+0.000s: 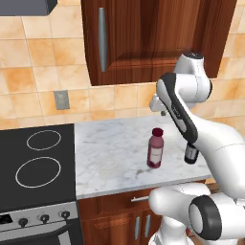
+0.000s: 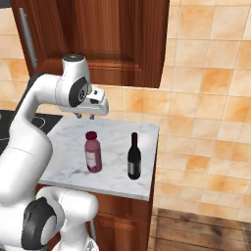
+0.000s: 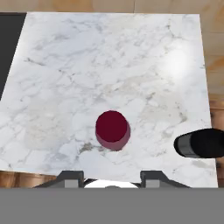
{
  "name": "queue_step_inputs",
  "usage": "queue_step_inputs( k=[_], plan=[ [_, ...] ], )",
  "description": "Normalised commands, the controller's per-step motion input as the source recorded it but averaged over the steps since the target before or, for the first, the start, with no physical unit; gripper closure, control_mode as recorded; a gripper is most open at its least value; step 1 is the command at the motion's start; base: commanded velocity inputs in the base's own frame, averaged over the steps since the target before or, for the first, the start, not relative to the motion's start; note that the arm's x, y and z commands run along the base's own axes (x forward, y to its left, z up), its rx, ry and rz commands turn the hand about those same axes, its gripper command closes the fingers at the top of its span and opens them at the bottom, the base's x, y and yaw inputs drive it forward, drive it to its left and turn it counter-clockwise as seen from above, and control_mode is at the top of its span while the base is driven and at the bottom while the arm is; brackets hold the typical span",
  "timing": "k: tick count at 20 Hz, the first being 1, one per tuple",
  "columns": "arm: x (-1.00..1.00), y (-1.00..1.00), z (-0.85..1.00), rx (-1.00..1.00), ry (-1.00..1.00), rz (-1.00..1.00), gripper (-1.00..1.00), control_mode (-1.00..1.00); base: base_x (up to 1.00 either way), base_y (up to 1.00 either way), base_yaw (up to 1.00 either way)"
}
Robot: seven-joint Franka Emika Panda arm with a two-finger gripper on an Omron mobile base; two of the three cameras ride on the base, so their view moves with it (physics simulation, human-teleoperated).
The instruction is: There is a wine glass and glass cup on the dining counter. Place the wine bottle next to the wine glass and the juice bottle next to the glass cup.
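Black glass stovetop (image 1: 36, 165) lies at the left, touching a white-grey marble worktop (image 1: 110, 153). On the marble stands the short plump maroon juice bottle (image 2: 93, 152), upright, and just right of it the tall dark wine bottle (image 2: 134, 157). The two-finger gripper (image 2: 85, 116) hovers above, jaws apart, holding nothing.
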Motion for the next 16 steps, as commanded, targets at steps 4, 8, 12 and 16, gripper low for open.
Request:
queue_step_inputs(
  k=[4, 8, 12, 16],
  plan=[
    [-0.39, -0.3, 0.0, -0.01, -0.21, 0.0, -1.0, -1.0, 0.0, 0.0, 0.0],
    [-1.0, -0.96, 0.01, 0.12, -0.47, 0.12, -1.0, -1.0, 0.0, 0.0, 0.0],
    [-1.0, -1.0, -0.02, 0.31, -0.42, 0.17, -1.0, -1.0, 0.0, 0.0, 0.0],
    [-0.94, -1.0, 0.0, 0.28, -0.38, 0.2, -1.0, -1.0, 0.0, 0.0, 0.0]
  ],
)
